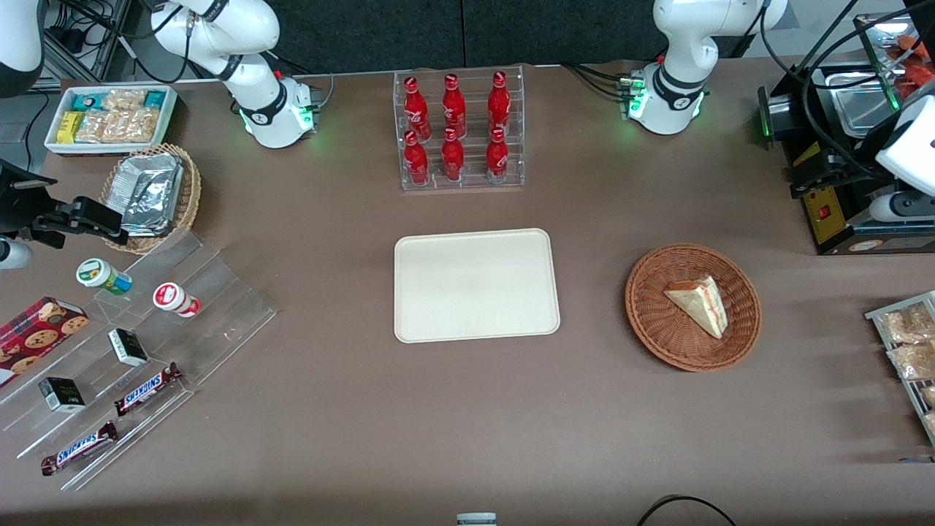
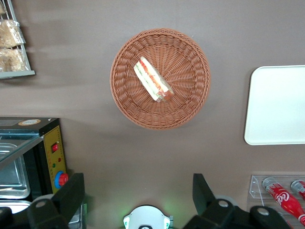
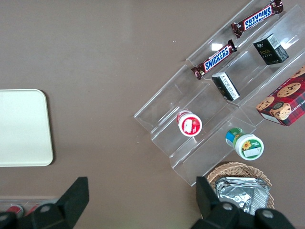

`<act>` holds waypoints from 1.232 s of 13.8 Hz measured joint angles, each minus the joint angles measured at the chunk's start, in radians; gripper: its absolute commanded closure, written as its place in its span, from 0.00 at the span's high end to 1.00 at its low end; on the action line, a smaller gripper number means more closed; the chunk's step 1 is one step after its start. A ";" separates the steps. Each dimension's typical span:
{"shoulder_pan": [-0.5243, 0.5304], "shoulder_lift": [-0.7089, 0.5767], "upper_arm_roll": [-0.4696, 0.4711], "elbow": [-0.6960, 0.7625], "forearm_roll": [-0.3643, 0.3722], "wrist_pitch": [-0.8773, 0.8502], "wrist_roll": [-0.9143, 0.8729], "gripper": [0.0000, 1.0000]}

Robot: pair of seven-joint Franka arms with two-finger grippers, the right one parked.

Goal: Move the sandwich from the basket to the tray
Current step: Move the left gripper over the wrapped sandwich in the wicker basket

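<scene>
The sandwich is a pale bread wedge with red and green filling at its cut edge, lying in the round reddish-brown wicker basket. Both also show in the left wrist view, sandwich and basket. The cream tray lies flat beside the basket at the table's middle, with nothing on it; its end shows in the left wrist view. My left gripper is open and holds nothing. It hangs high over the table, farther from the front camera than the basket, next to the black oven.
A clear rack of red bottles stands farther back than the tray. The black oven and a wire rack of bagged snacks are at the working arm's end. A tan basket of foil packets and a clear stepped shelf lie toward the parked arm's end.
</scene>
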 measured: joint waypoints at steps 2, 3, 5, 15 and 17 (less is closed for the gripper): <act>0.001 0.000 0.001 0.000 -0.003 0.000 0.000 1.00; 0.001 0.000 0.001 0.000 -0.003 0.000 0.000 1.00; 0.002 0.006 0.002 -0.012 -0.001 0.016 -0.001 1.00; 0.005 0.047 0.022 -0.495 0.007 0.613 -0.501 1.00; 0.002 0.048 0.020 -0.592 0.007 0.740 -0.609 1.00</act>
